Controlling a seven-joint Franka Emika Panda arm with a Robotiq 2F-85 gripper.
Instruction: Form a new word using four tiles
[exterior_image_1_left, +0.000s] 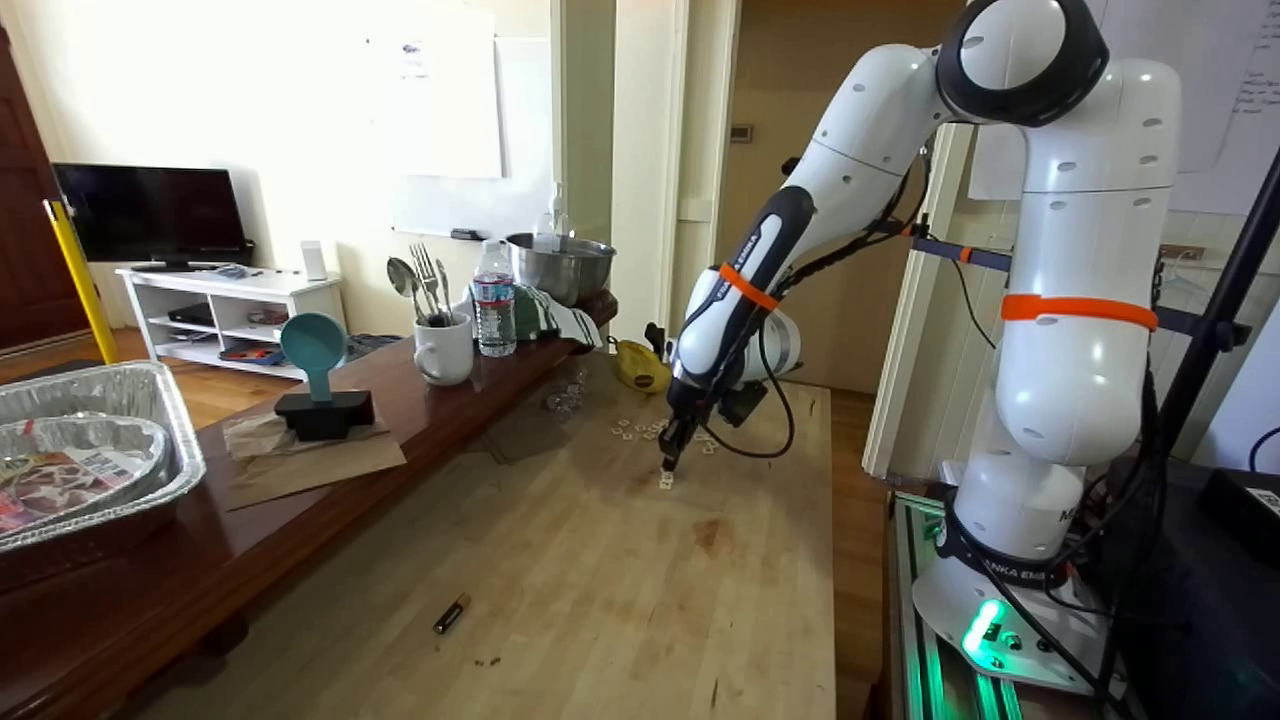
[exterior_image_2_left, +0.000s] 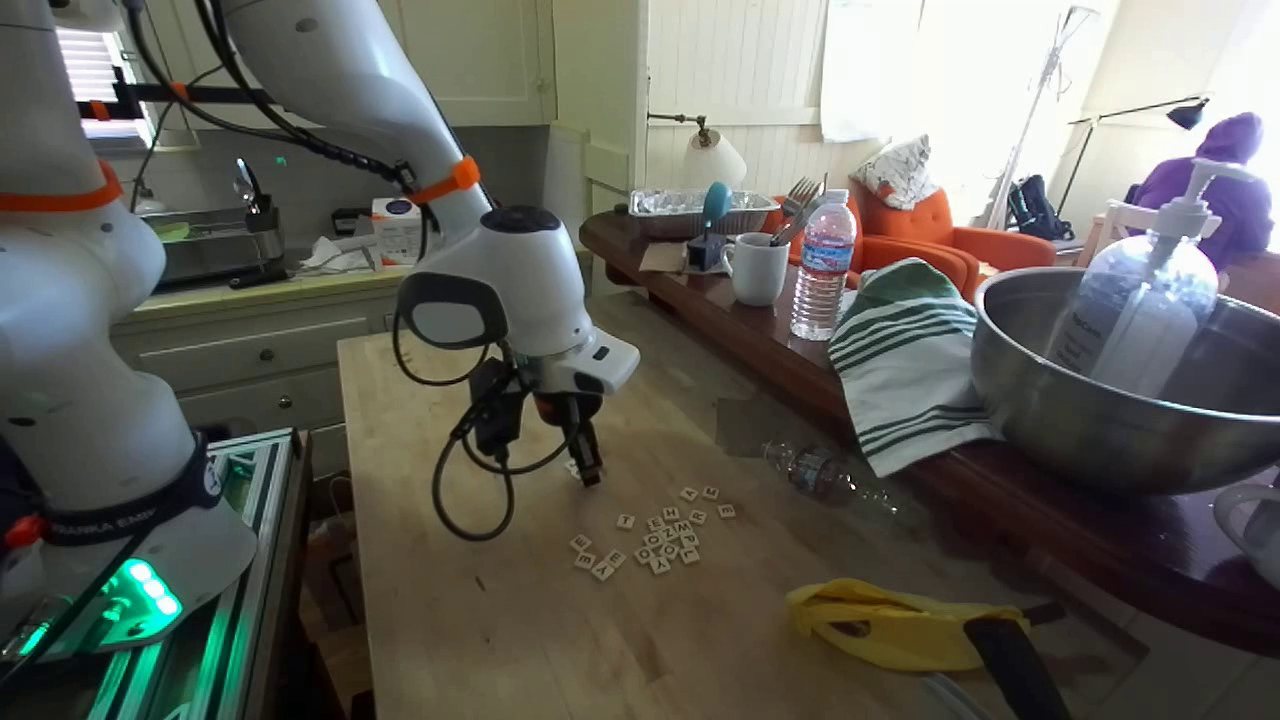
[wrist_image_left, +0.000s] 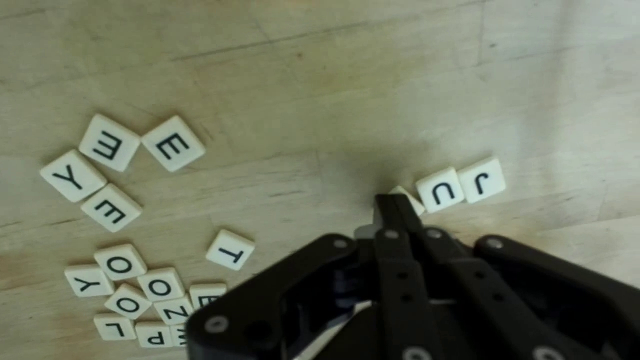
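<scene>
White letter tiles lie on the wooden table. In the wrist view a J tile (wrist_image_left: 481, 180) and a U tile (wrist_image_left: 440, 191) stand side by side in a row. A third tile (wrist_image_left: 415, 203) lies turned at the U's other side, its letter hidden by my fingertips. My gripper (wrist_image_left: 396, 200) is shut, its tips together over that tile; whether they touch it cannot be told. The gripper also shows low at the table in both exterior views (exterior_image_1_left: 670, 464) (exterior_image_2_left: 592, 478). A lone T tile (wrist_image_left: 230, 250), E tiles (wrist_image_left: 173, 143), a Y tile (wrist_image_left: 73, 175) and a cluster with O tiles (wrist_image_left: 120, 261) lie to the left.
A yellow object (exterior_image_2_left: 890, 625) and a clear bottle (exterior_image_2_left: 820, 475) lie on the table beyond the tiles. A battery (exterior_image_1_left: 451, 613) lies on the table too. A raised wooden ledge (exterior_image_1_left: 420, 420) along one side bears a mug (exterior_image_1_left: 443, 350), water bottle (exterior_image_1_left: 495, 300) and metal bowl (exterior_image_1_left: 560, 270).
</scene>
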